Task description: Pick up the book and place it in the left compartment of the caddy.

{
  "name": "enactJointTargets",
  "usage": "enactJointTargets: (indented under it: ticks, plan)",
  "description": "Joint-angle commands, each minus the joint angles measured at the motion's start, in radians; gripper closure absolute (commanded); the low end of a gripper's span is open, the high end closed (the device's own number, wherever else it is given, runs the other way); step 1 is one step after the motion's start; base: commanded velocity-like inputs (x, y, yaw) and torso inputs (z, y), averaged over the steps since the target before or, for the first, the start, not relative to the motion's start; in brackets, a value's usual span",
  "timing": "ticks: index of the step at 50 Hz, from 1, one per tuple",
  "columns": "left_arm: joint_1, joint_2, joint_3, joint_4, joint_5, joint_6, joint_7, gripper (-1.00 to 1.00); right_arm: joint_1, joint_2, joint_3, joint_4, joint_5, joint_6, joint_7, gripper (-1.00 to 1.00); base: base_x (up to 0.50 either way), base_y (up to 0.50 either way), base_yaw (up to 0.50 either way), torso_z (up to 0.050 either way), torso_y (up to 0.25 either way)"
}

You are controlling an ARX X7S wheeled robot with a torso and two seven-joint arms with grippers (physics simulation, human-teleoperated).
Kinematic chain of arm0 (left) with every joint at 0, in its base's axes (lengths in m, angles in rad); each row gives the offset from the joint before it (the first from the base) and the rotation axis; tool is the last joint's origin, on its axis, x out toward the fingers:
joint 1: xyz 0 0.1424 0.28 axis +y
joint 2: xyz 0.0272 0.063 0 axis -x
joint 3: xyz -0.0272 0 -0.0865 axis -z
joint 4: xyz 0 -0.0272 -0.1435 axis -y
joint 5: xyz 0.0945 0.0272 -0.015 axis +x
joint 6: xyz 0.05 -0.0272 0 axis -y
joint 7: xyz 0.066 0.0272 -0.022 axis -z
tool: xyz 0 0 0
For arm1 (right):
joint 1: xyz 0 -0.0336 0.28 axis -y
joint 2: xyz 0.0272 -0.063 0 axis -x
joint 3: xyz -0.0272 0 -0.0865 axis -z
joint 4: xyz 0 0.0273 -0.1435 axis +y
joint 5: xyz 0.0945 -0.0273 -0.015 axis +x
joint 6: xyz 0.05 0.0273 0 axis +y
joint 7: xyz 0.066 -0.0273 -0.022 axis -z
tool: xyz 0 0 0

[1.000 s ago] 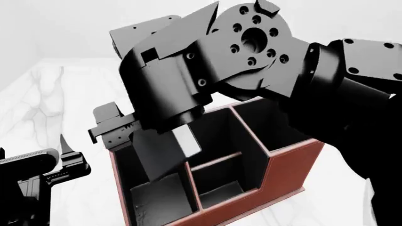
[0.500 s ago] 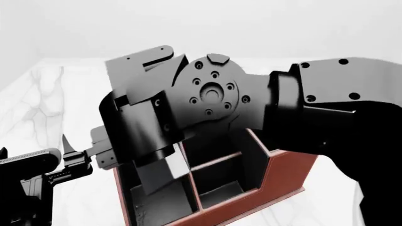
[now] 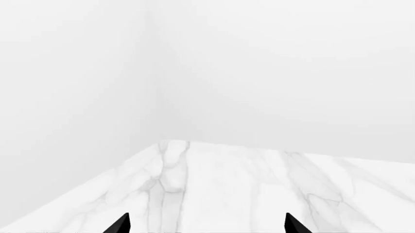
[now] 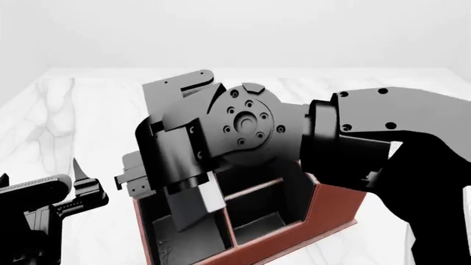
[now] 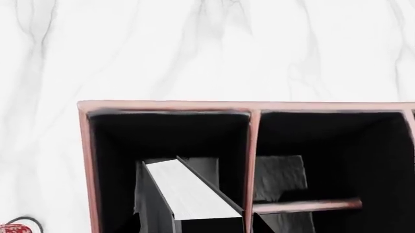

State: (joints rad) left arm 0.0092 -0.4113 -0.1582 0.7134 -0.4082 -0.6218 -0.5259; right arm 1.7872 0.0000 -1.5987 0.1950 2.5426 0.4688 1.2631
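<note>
The reddish-brown caddy (image 4: 335,212) stands in front of me. It also shows from above in the right wrist view (image 5: 250,105). My right gripper (image 4: 193,201) is shut on the black book (image 4: 185,212). The book's white page edges (image 5: 189,191) face up. The book hangs tilted, with its lower end inside the long left compartment (image 4: 180,245), between that slot's walls (image 5: 168,138). My right gripper (image 5: 194,227) shows only at the frame edge. My left gripper (image 4: 79,185) is open and empty, left of the caddy; its fingertips (image 3: 120,224) point over bare marble.
The caddy stands on a white marble table (image 4: 88,110) with pale walls behind it. A red patterned mug (image 5: 11,228) peeks in beside the caddy's left wall. Two shorter slots (image 4: 257,223) lie right of the book. My right forearm (image 4: 383,132) crosses above the caddy's tall end.
My right arm has swung down and the book has sunk lower into the left compartment. The left arm has not moved.
</note>
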Motion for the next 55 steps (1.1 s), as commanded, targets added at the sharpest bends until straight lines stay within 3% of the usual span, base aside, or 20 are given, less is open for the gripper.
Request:
enactJointTargets:
  ticks: [1, 20, 55]
  plan:
    - [0.006, 0.001, 0.002, -0.004, 0.000, 0.009, 0.000, -1.00, -0.038, 0.000, 0.007, 0.015, -0.076, 0.054, -0.365, 1.00, 0.00, 0.00, 0.00, 0.000, 0.000]
    - [0.003, 0.000, 0.012, -0.020, 0.000, 0.022, 0.003, -1.00, -0.103, 0.000, 0.008, -0.131, -0.228, 0.092, -0.201, 1.00, 0.00, 0.00, 0.00, 0.001, 0.001]
    - [0.006, 0.000, 0.029, -0.040, 0.001, 0.043, 0.005, -1.00, -0.176, 0.000, 0.008, -0.126, -0.279, 0.102, -0.290, 1.00, 0.00, 0.00, 0.00, 0.000, 0.001]
